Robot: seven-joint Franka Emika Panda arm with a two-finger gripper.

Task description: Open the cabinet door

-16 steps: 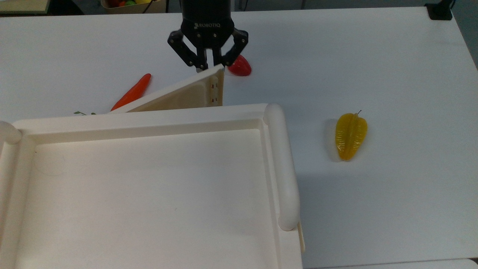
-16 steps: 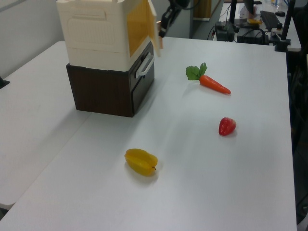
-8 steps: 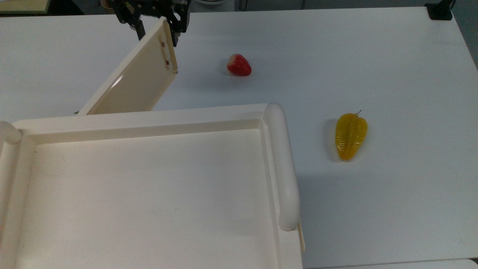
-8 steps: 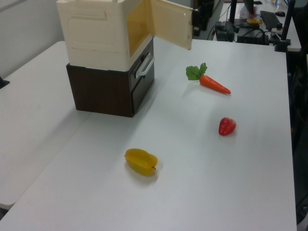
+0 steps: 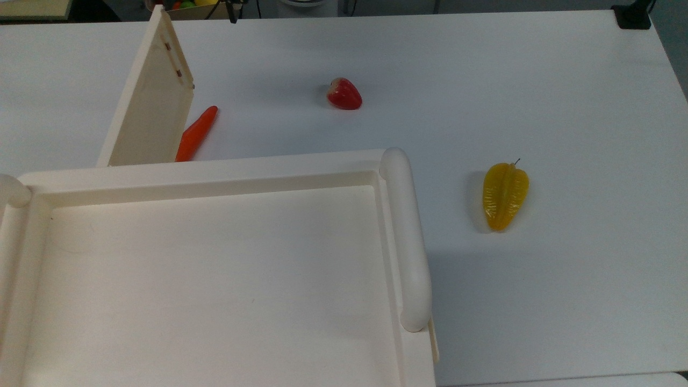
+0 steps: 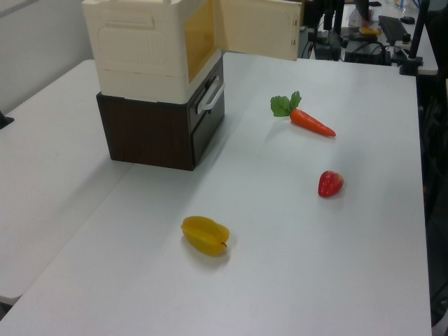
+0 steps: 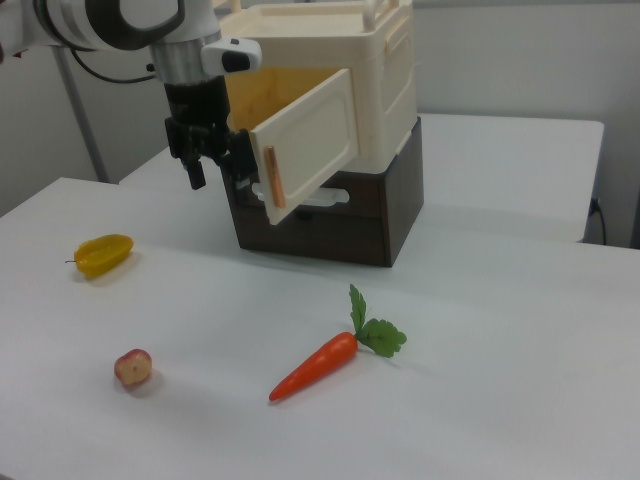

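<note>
Since the door is swung wide, the job looks all but finished, and the layout in the right view fits that. At the right view's left a yellow star fruit (image 7: 103, 254) lies on the white table (image 7: 500, 400), well clear of the work. Next comes the gripper (image 7: 217, 165), hanging just beside the door's free edge with its jaws apart and nothing between them, probably so the panel can hang freely. The cabinet door (image 7: 305, 145) stands out at a broad angle, baring a yellowish interior. To its right, the cabinet (image 7: 385, 60) sits on a dark brown drawer unit (image 7: 390, 225), which lifts the door above the carrot (image 7: 312, 367).
</note>
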